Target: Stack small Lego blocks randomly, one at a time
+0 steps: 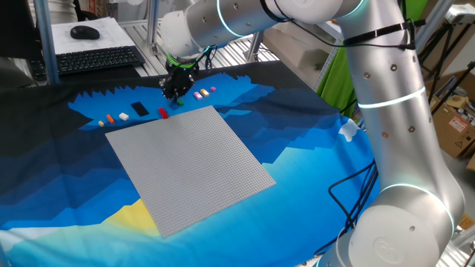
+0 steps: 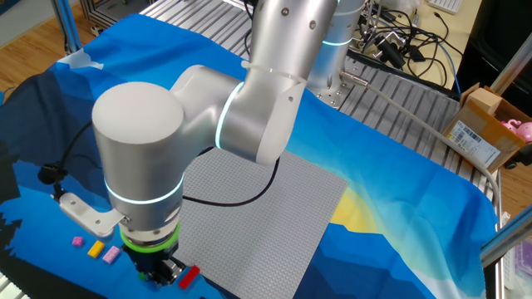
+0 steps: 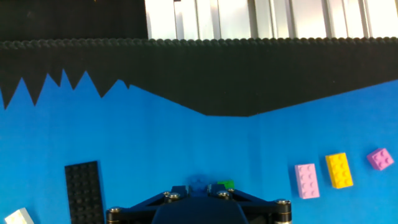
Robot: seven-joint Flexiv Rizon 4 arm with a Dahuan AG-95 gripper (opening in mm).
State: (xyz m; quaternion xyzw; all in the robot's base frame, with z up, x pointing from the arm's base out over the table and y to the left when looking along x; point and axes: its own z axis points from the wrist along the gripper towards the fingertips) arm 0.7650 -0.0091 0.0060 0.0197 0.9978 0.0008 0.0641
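Observation:
My gripper (image 1: pixel 177 89) is down at the blue cloth just beyond the far edge of the grey baseplate (image 1: pixel 189 163). In the hand view its fingers (image 3: pixel 198 186) close around a small blue brick (image 3: pixel 198 181), with a green brick (image 3: pixel 226 185) right beside it. A red brick (image 1: pixel 163 113) lies next to the gripper and also shows in the other fixed view (image 2: pixel 189 276). A pink brick (image 3: pixel 306 180), a yellow brick (image 3: pixel 339 170) and a second pink brick (image 3: pixel 379 158) lie to the right. An orange brick (image 1: pixel 111 119) and a white brick (image 1: pixel 124 116) lie to the left.
A flat black plate (image 3: pixel 82 190) lies on the cloth left of the gripper. The black part of the cloth (image 3: pixel 199 74) and a metal rail frame lie beyond. A keyboard (image 1: pixel 96 59) and a mouse (image 1: pixel 84 32) sit on a desk at the back.

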